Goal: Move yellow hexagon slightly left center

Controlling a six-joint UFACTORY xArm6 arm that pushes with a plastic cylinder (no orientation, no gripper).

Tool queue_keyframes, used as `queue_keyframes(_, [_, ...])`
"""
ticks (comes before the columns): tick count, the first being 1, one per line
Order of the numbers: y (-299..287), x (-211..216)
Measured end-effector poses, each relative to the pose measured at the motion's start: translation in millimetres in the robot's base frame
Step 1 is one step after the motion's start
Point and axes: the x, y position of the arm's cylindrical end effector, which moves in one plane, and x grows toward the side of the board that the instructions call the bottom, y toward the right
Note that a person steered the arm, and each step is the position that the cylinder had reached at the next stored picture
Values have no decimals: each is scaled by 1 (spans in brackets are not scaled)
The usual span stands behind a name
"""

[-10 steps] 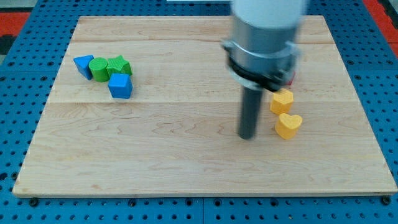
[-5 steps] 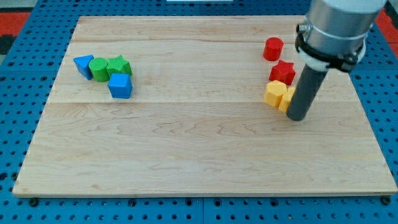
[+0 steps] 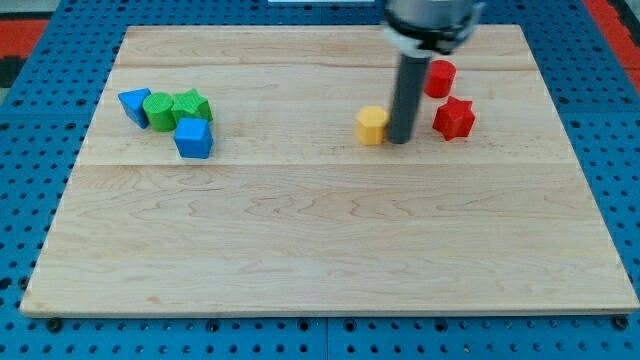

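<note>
Camera view: a wooden board (image 3: 320, 240) was seen laid upon a blue perforated surface (image 3: 30, 200). The dark rod was observed descending from the view's top, with my tip (image 3: 399, 139) set on the board just right of the yellow hexagon (image 3: 371, 125), touching it or very nearly so. As a plain rod, the tool was found to have no jaws and to be clasping nothing. The yellow hexagon was located slightly right of the board's centre, in its upper half. To the right of the rod, a red cylinder (image 3: 439, 78) and below it a red star-shaped block (image 3: 454, 118) were noted, both apart from the tip. At the view's left, a cluster was recorded: a blue triangular block (image 3: 133, 104), a green cylinder (image 3: 158, 110), a green star-shaped block (image 3: 191, 105) and a blue cube-like block (image 3: 194, 138).
</note>
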Motion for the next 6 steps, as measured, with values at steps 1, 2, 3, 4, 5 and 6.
queue_keyframes(1, [-30, -1])
queue_keyframes(2, [25, -12])
queue_keyframes(3, [-20, -20])
queue_keyframes(4, [-88, -26])
queue_keyframes(5, [-80, -46])
queue_keyframes(6, [-81, -68])
